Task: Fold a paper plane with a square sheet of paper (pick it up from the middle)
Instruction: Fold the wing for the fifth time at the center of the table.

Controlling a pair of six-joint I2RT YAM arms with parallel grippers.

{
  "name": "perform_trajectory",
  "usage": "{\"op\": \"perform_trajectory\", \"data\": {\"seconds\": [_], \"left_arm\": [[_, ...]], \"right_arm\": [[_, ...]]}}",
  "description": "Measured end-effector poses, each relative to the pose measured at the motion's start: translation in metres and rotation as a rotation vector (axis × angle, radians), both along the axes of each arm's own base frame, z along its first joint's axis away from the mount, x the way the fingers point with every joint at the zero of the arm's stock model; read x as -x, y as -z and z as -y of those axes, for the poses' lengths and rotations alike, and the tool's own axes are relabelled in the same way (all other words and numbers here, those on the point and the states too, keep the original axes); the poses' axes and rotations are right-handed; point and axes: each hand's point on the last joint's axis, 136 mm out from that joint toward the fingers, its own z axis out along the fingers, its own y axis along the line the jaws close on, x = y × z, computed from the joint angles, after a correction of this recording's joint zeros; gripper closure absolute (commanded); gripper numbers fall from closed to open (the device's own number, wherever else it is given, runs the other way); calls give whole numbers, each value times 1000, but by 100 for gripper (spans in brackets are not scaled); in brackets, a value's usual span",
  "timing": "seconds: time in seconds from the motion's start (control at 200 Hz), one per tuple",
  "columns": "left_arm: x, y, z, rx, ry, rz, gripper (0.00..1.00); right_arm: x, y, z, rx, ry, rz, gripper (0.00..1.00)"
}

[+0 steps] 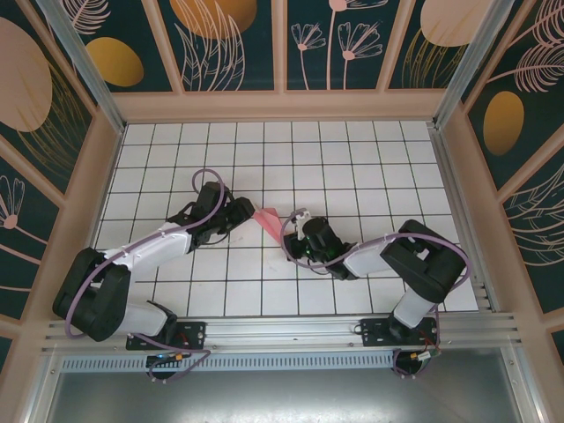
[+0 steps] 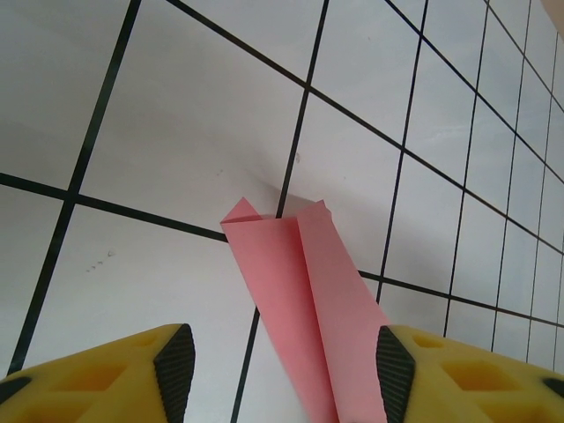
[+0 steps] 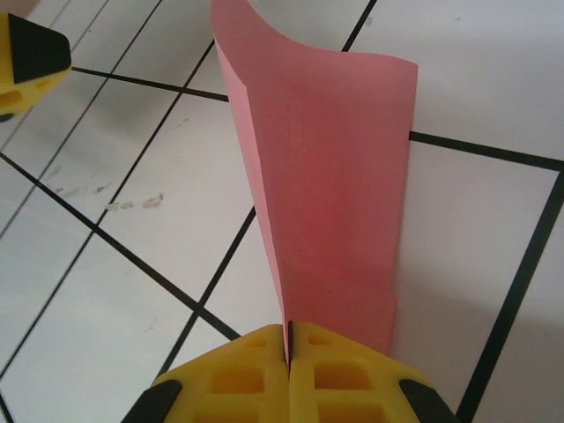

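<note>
Starting nearest, at the right tool (image 3: 288, 348): pinched fully shut on the near end of the pink paper (image 3: 326, 176), jaws pressed together with the sheet caught right in the seam. Not a flat square at this point but a long narrow strip, folded lengthwise along a centre crease, standing on edge and running away from the grip. Looks well into the folding, going by that crease and the layered flaps. Moving outward to the far end: flaring a little, two flap corners poking up, curling slightly; hard to tell whether touching the surface (image 1: 352, 159) or hovering just above it. Further out again, at the left tool (image 2: 284, 357): standing open, jaws apart on either side of the strip, gripping nothing. From above, sitting between the two tools near the middle of the grid. As for what is left, at a guess: sharpening the nose, spreading the wings, pressing the creases flat, setting it down. Hard to call finished with that far end so loose and blunt. Probably calls for a fresh pinch from the left side before any further fold.
</note>
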Motion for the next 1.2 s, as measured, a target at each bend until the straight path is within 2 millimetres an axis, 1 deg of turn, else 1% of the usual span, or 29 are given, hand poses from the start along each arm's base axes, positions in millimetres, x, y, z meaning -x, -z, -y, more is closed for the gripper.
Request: {"op": "perform_trajectory", "data": {"seconds": [0.33,0.525,0.866,1.101,1.201], "left_arm": [[2,1,4,18,16,-7,42],[5,8,6,21,31,-33,43],[6,12,9,30,45,-47,43],[6,11,11,37,51,-44,44],[6,10,13,46,58,-40,48]], "right_arm": [[0,-5,-3,-109,3,-111,100],[2,5,-1,-127,20,-186,100],[7,21,0,-143,33,-286,100],[4,21,-2,-201,31,-350,100],[4,20,-2,-221,30,-376,100]]}}
